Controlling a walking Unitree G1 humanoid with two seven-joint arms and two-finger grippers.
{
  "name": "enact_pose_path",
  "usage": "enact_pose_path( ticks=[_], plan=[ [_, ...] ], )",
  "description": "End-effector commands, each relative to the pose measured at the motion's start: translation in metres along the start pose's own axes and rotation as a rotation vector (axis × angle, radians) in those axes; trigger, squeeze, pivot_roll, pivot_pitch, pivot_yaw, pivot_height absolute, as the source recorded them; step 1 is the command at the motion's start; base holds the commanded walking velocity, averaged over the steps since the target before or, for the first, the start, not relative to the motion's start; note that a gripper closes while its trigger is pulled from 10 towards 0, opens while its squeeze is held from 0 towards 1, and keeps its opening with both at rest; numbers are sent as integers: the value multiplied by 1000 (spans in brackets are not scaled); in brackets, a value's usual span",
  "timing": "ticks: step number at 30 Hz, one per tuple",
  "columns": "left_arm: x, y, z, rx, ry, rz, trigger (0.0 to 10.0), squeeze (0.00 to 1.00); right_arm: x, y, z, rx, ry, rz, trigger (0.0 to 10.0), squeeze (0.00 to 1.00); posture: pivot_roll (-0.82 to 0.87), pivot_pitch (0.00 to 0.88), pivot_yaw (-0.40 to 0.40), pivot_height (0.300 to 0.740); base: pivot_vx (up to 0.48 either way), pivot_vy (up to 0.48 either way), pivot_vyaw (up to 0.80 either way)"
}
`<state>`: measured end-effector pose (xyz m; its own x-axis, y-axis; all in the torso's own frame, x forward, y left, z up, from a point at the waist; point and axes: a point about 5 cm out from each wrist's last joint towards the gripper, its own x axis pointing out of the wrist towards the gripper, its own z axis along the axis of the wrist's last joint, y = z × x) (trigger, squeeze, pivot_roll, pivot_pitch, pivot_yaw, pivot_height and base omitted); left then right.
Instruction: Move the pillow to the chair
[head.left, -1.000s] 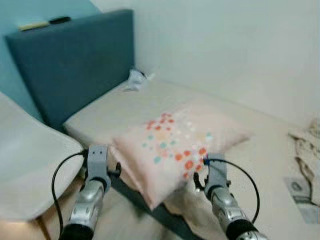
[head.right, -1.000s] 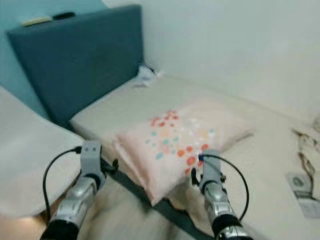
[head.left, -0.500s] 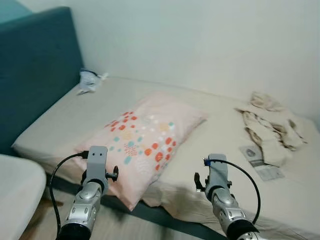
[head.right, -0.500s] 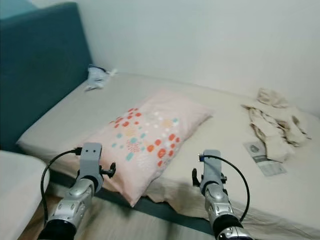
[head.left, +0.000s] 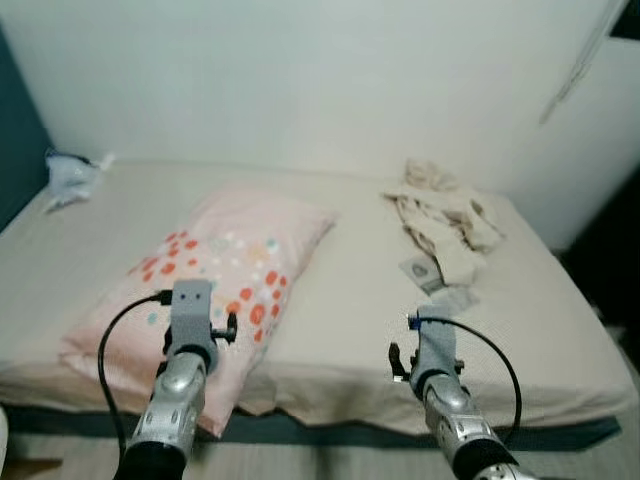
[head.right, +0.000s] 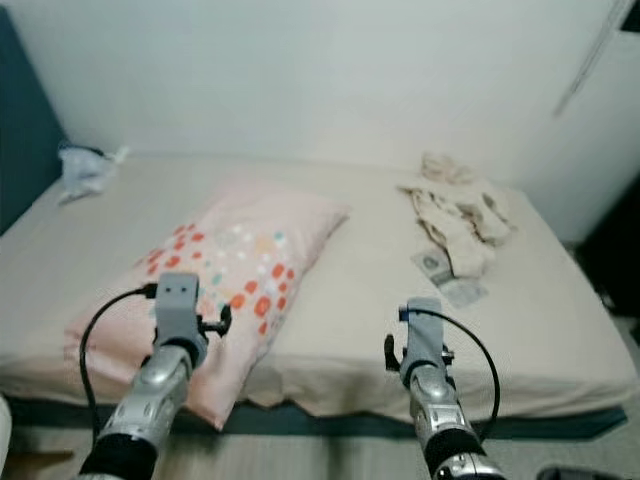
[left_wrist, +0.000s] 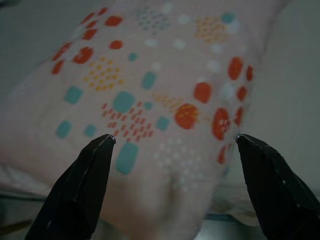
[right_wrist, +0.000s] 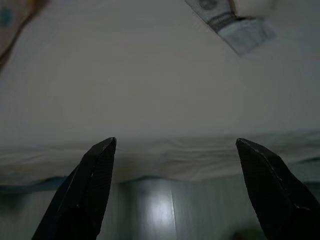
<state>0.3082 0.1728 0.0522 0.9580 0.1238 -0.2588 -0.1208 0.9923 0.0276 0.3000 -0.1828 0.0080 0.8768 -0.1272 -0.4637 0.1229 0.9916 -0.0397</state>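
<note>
We count one pale pink pillow printed with red, teal and orange dots (head.left: 215, 275), lying flat on the beige-sheeted bed (head.left: 340, 300) with its near corner overhanging the front edge. Our left gripper (left_wrist: 172, 145) hangs just short of that pillow, jaws released and spread wide, the dotted fabric lying ahead of and between the two tips, untouched. Our right gripper (right_wrist: 175, 145) hovers before the bed's front edge, jaws likewise released, with bare sheet ahead of them and the wooden floor (right_wrist: 165, 210) below. Beyond the right jaws, touching each other, sit one crumpled heap of cream cloth (head.left: 440, 215) and one flat printed packet (head.left: 425, 272). Far beyond the left jaws, one small bluish-white crumpled bundle (head.left: 70, 172) rests near the dark blue headboard (head.left: 15, 150).
</note>
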Motion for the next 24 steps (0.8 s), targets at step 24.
enact_pose_path(
  ticks=[24],
  plan=[
    [-3, -22, -2, 21, 37, -197, 10000, 0, -5, 19, 37, -100, -295, 111, 10000, 0, -49, 53, -41, 740, 0, 64, 0]
  ],
)
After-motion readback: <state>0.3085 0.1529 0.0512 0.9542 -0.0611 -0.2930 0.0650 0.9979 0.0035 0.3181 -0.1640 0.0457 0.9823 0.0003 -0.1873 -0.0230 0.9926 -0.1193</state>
